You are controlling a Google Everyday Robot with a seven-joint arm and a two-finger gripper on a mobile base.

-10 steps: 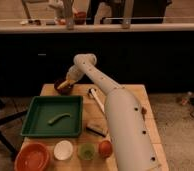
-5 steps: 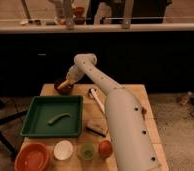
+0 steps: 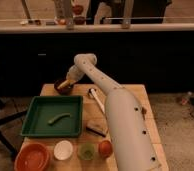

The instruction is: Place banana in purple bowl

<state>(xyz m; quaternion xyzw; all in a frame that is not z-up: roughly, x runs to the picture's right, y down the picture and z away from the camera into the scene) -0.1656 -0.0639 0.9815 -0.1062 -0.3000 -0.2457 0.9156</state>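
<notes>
The white arm (image 3: 121, 120) runs from the 5 o'clock corner up toward 11 o'clock, bends at its elbow, and points the gripper (image 3: 65, 83) downward.

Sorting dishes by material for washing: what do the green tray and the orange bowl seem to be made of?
The green tray looks like matte molded plastic, with even color and rounded rims. The orange bowl seems plastic or glazed ceramic; its faint sheen leaves that open. The end effector is over the purple bowl with the banana.
</notes>
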